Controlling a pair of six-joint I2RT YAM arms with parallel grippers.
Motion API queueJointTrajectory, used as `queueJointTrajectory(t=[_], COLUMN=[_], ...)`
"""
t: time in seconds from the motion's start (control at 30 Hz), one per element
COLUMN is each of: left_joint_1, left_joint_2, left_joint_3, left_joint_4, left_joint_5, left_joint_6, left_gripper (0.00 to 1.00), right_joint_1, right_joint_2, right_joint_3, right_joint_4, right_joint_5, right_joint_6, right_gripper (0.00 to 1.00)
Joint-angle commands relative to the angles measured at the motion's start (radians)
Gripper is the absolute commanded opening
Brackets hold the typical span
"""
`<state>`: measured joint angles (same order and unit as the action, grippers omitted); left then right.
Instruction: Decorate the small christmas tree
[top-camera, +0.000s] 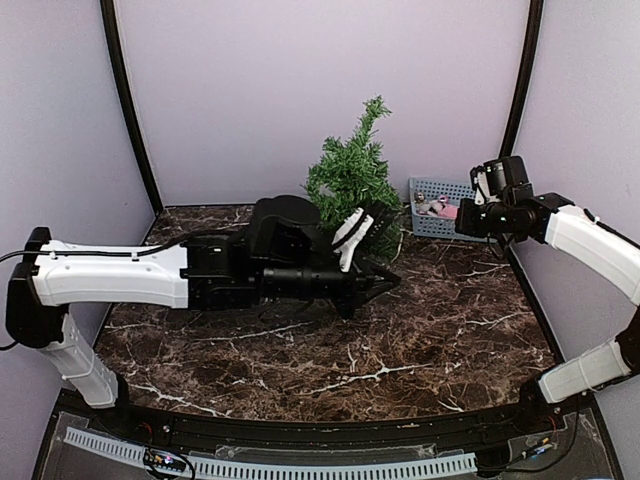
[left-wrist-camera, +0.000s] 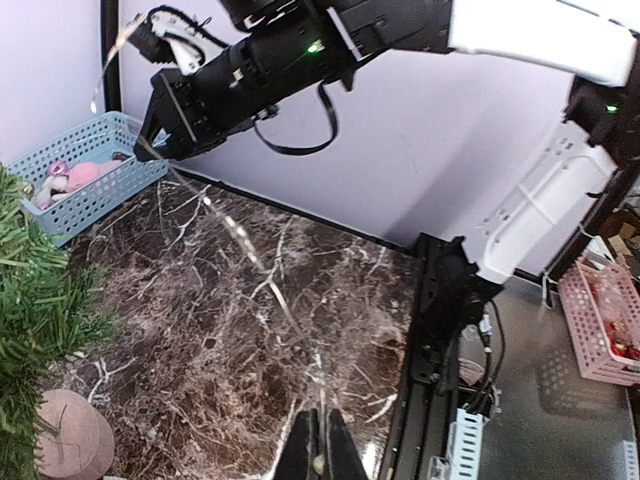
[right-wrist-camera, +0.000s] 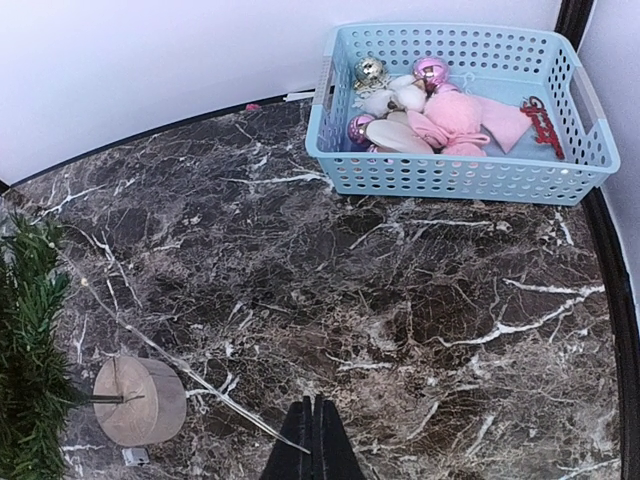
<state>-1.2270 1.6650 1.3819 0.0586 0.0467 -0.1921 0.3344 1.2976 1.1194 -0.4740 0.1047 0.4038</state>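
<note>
While the left pincer (left-wrist-camera: 318, 425) and right pincer (right-wrist-camera: 314, 420) each clamp a thin strand (left-wrist-camera: 250, 250) strung between them over the tabletop (right-wrist-camera: 400, 300), the small christmas tree (top-camera: 350, 175) stands upright at the back, near a blue basket (top-camera: 432, 190)

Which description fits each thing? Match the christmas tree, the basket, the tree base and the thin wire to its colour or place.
Things:
1 small christmas tree
2 basket
3 tree base
4 thin wire

Descriptions:
A light blue
B pale wood
C runs from the left gripper to the right gripper
D dark green

Pairs: 1-D, 2-A, 3-B, 4-C
</note>
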Motion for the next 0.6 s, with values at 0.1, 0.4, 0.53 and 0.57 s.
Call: queueJointTrajectory(t=[0.1,0.4,0.53,0.57], left_joint_1=[0.017,0.140,0.199,0.213], left_joint_2=[-0.237,-0.441,-0.492,-0.496], left_joint_3=[-0.108,-0.062,-0.013,0.012], left_joint_4=[-0.082,-0.299,-0.414,-0.459], left_joint_5=[0.049,-0.069,-0.158,-0.189], left_joint_6=[-0.013,-0.168,-0.166,-0.162], left_gripper=[0.00,0.00,0.00,0.00], right_joint_1=[0.003,0.006,0.007,0.008], right_joint_2=[-0.012,-0.055,-0.069,-0.074], right_joint_3=[-0.021,-0.070,-0.072,-0.071], right_joint_4=[-0.021,-0.022,-0.051,-0.059], right_joint_5=[0.036,-0.279,-0.384,-0.391], right_joint_6=[0.018,-0.035,-0.052,-0.054], right_gripper=[0.00,0.00,0.00,0.00])
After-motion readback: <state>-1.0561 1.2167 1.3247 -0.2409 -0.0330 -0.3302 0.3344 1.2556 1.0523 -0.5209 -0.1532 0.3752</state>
